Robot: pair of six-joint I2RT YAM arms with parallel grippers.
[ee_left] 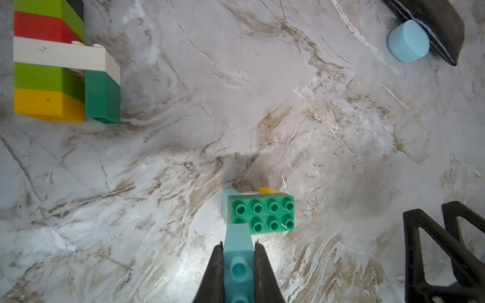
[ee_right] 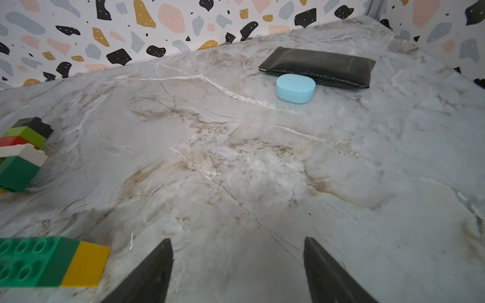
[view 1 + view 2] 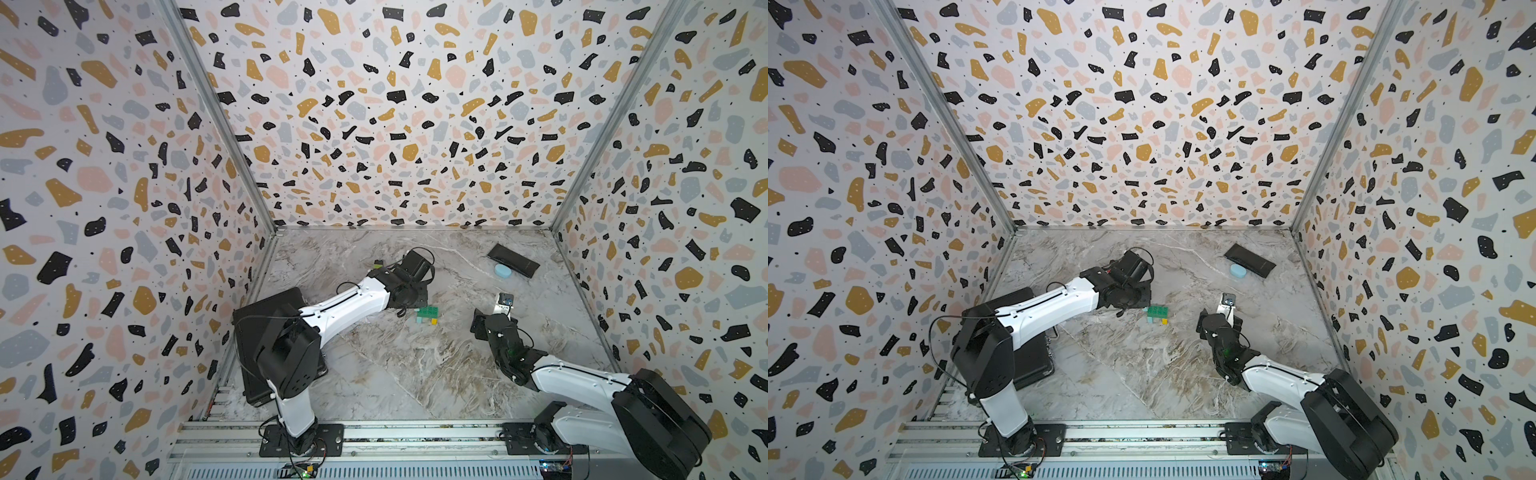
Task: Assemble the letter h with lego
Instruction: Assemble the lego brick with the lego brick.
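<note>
starting with both top views, the left arm [image 3: 353,301] reaches over the middle of the table [image 3: 415,374] and hides its own fingers. just beside its wrist lies a green brick [image 3: 426,312] [image 3: 1158,310], with a blue brick [image 3: 421,321] and a yellow brick [image 3: 434,321] touching its near edge. whether they sit under it or beside it is unclear. beyond the arm a corner of the stack [image 3: 378,262] peeks out. the right arm [image 3: 507,345] hangs well apart from all lego. the case [image 3: 513,259] and oval [image 3: 503,271] lie near the back wall.

the left wrist view shows the left gripper [image 1: 238,245] clamped narrow on a held brick [image 1: 238,262], pale blue, studs toward the camera. its far end overlaps a corner of the green brick; touching it or above it cannot be told. the stack [image 1: 60,56] runs lime, red, a long white bar, lime, yellow in one line, with dark green under the bar's free end.

the right wrist view shows the right gripper [image 2: 237,240] with fingers wide and nothing between them, over bare table. the green and yellow bricks lie near it, and the stack, capped in black, lies further off.

judging by shape, the stack already reads as an h, but the green cluster looks like another h still being built. what seems left is a place for the held brick.
</note>
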